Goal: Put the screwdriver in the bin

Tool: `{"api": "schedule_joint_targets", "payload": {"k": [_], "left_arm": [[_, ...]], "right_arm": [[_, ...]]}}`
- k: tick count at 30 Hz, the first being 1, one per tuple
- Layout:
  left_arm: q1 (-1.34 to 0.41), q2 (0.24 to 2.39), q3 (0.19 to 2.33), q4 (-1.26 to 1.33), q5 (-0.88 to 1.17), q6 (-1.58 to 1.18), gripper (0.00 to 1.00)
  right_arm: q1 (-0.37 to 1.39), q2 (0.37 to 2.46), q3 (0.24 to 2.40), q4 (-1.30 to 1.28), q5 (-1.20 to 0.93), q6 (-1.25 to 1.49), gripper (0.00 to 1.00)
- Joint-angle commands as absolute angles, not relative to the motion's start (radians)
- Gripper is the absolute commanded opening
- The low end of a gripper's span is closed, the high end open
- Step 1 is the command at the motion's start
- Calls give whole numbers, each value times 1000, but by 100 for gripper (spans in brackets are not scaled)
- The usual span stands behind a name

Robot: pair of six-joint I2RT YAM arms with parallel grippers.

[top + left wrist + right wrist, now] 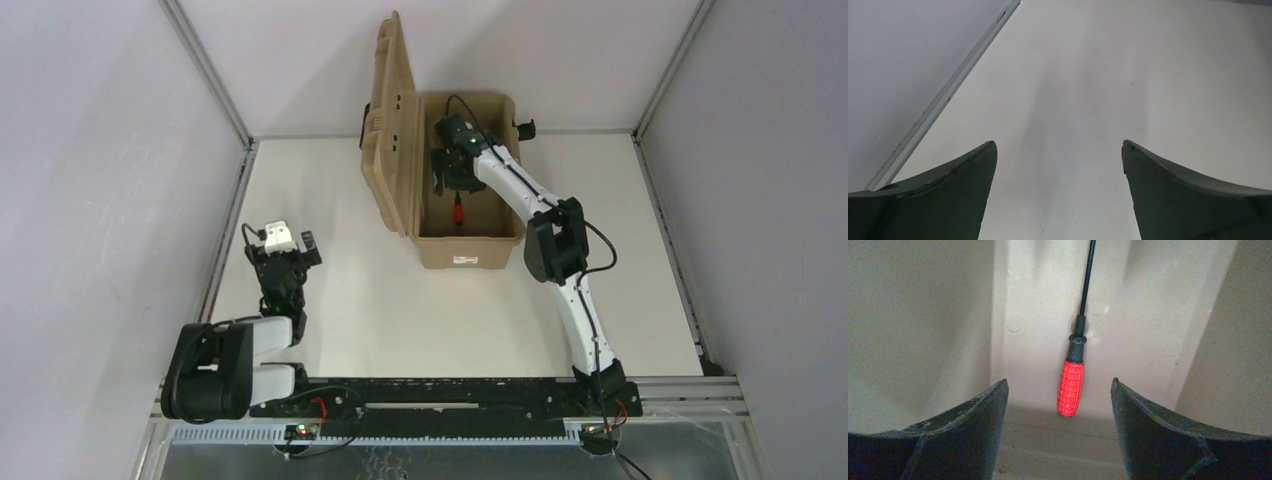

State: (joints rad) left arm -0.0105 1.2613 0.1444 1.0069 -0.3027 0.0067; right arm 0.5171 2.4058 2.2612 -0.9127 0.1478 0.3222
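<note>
The screwdriver (1070, 387) lies inside the bin (470, 250), seen at the centre of my right wrist view. Its red handle is toward the bottom of the frame and its thin dark shaft runs up to the top edge, over the tan floor. My right gripper (1059, 382) hangs just above it with both fingers spread wide. One finger sits at lower left and one at lower right, and neither touches the handle, so it grips nothing.

In the top view the red handle shows in the middle of the bin, just below my right wrist, in the upper centre of the frame. The lid (392, 120) stands open along the bin's left side. A small white label (466, 259) marks its lower end wall.

At the left of that view, well apart from the bin, my left gripper (1059, 142) is also spread open and empty over the bare white table (1148, 75).
</note>
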Motion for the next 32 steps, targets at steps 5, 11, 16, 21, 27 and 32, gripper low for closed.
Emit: {"api": "schedule_joint_targets", "payload": {"k": [5, 11, 16, 21, 27, 32], "left_arm": [[-3, 1262, 190, 1066, -302, 6, 100], [-3, 1262, 190, 1066, -302, 6, 100], [-3, 1262, 190, 1066, -301, 6, 100], [-3, 1262, 191, 1066, -302, 6, 100], [-3, 1262, 191, 1066, -302, 7, 100], [-3, 1262, 191, 1066, -302, 6, 100]], "right_arm": [[480, 2064, 2343, -942, 209, 255, 92], [353, 1889, 2206, -979, 222, 202, 100], [158, 1808, 2097, -962, 192, 179, 100], [-29, 1772, 2011, -925, 139, 170, 100], [-144, 1739, 1938, -882, 79, 139, 100], [-153, 1717, 1911, -863, 92, 119, 100]]}}
